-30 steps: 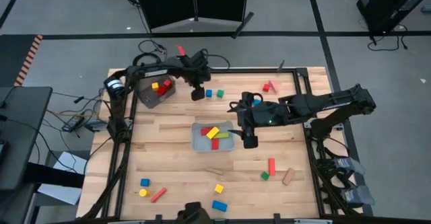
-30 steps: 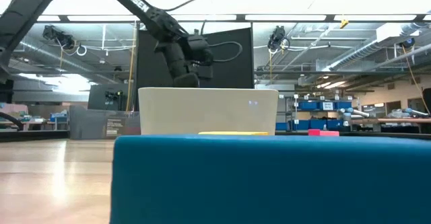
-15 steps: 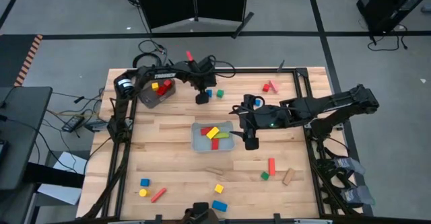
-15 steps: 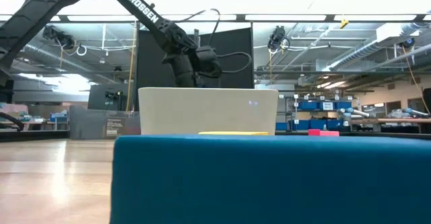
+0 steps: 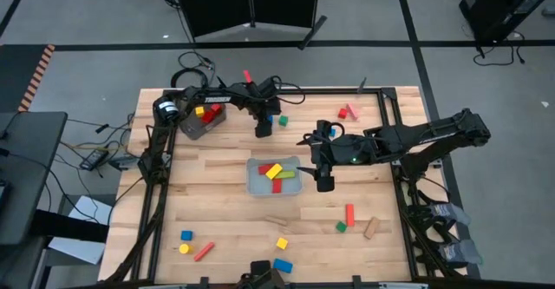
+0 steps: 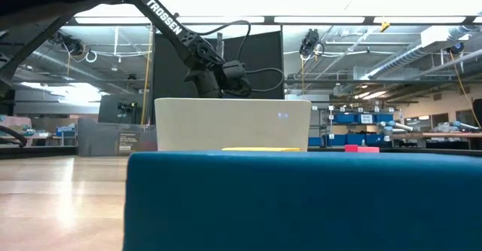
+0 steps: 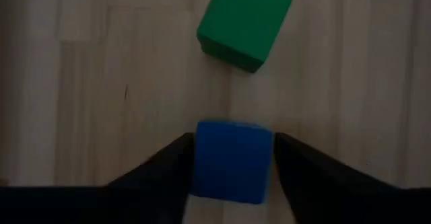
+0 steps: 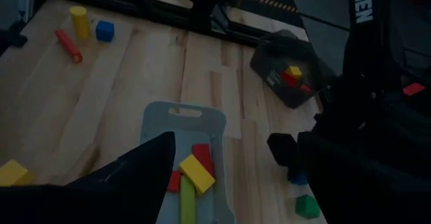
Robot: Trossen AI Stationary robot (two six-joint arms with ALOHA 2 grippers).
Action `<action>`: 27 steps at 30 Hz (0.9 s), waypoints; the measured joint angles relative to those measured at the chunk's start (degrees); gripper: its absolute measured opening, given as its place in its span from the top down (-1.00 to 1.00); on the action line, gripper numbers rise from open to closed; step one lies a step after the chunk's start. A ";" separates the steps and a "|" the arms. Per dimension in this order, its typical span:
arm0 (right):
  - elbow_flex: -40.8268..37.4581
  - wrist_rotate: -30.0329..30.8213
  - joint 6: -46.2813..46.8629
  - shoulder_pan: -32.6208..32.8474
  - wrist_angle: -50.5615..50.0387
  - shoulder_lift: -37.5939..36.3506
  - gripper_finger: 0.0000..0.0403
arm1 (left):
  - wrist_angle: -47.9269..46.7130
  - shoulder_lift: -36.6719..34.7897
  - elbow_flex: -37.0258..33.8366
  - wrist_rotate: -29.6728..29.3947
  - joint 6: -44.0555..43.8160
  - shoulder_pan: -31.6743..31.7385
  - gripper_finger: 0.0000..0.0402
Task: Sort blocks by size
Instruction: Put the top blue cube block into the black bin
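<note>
Blocks lie scattered over the surface [image 5: 225, 202]; several sit in the tray [image 5: 257, 183] and the bowl [image 5: 192, 126]. Left gripper [image 7: 232, 167] is down at the far side, its jaws close on either side of a blue cube [image 7: 232, 160], whether pressing it I cannot tell; a green cube [image 7: 246, 22] lies just beyond. Right gripper [image 5: 323, 183] hangs beside the tray, jaws apart, empty. From table height, a blue block [image 6: 301, 198] fills the lower part of the view.
</note>
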 joint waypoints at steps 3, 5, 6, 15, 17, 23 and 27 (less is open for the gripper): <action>0.00 0.15 0.00 0.00 -0.11 0.00 -0.60 | -0.85 0.15 0.03 -1.54 -0.23 0.00 0.33; 0.00 0.41 0.00 0.00 -0.01 0.00 -0.60 | -1.51 0.12 0.07 -2.26 -0.30 0.02 0.32; 0.00 0.41 0.00 0.00 -0.01 0.00 -0.60 | -1.96 0.07 0.09 -2.40 -0.46 0.02 0.32; 0.00 0.39 -0.02 -0.04 0.39 0.00 -0.59 | -6.25 -11.02 -0.02 -2.98 -6.43 2.34 0.32; 0.00 0.39 0.28 0.08 0.30 0.00 -0.59 | -10.15 -14.68 -0.02 -5.46 -9.63 3.49 0.32; 0.00 0.39 0.16 1.11 -0.01 0.00 -0.57 | -21.57 -26.48 -3.11 -16.08 -16.53 7.42 0.32; 0.00 0.39 -0.45 1.75 -0.02 0.00 -0.55 | -24.54 -34.02 -9.64 -17.23 -20.79 11.90 0.32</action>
